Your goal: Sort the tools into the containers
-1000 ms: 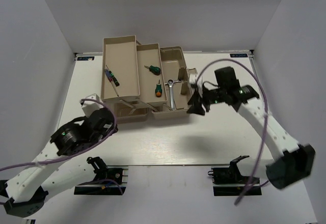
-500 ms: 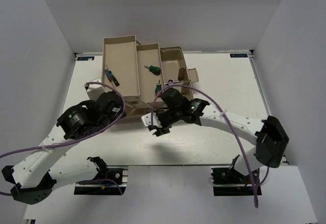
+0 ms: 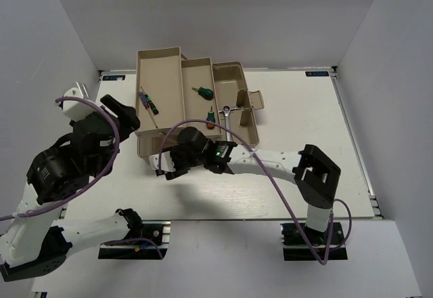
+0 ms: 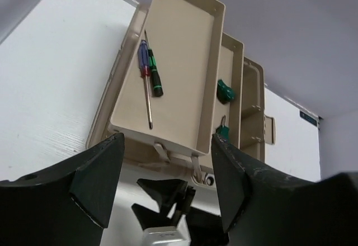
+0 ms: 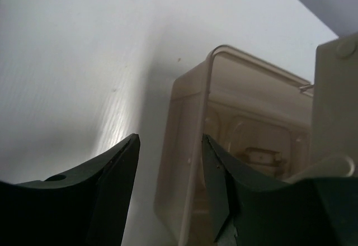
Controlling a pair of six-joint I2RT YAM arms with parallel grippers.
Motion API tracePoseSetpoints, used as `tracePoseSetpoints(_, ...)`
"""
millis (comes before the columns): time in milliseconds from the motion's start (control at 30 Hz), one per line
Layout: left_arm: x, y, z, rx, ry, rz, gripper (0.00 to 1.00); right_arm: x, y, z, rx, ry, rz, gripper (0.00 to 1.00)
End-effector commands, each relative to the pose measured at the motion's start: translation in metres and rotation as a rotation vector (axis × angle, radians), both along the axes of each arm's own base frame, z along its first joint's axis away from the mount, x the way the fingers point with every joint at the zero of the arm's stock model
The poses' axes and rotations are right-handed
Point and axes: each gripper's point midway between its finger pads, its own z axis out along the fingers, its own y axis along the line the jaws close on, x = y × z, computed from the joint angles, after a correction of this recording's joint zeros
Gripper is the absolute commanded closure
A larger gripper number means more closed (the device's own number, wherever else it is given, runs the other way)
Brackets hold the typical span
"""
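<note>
The beige toolbox (image 3: 233, 81) stands open at the back centre. Its left tray (image 3: 162, 68) holds the two thin precision screwdrivers (image 3: 147, 101), also seen in the left wrist view (image 4: 148, 72). The middle tray holds two stubby green-handled screwdrivers (image 3: 203, 92) (image 3: 211, 116). A silver wrench (image 3: 229, 120) lies just right of them. My left gripper (image 3: 130, 116) is open and empty, raised left of the box, its jaws wide apart (image 4: 166, 145). My right gripper (image 3: 166, 164) is open at the box's front left, with the corner of the toolbox (image 5: 190, 145) between its fingers (image 5: 170, 140).
White walls close in the table on the left, back and right. The right arm reaches across the front of the toolbox, and its gripper (image 4: 168, 201) shows below the left tray in the left wrist view. A small beige flap (image 3: 254, 99) hangs at the box's right side.
My right gripper has swung from the box's right side across its front to the front left corner. My left arm has pulled back and up to the left.
</note>
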Motion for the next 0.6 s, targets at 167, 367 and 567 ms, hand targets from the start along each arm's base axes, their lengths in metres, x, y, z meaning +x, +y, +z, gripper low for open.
tracePoseSetpoints(167, 0.008, 0.011, 0.003, 0.08, -0.013, 0.084, 0.27, 0.028, 0.043, 0.015, 0.085, -0.132, -0.119, 0.46)
tracePoseSetpoints(367, 0.008, 0.012, -0.001, 0.083, -0.011, 0.084, 0.27, 0.044, 0.045, -0.019, -0.003, -0.171, -0.172, 0.46)
tracePoseSetpoints(567, 0.01, 0.007, -0.019, 0.11, 0.027, 0.079, 0.27, 0.06, 0.046, -0.038, -0.065, -0.209, -0.22, 0.47)
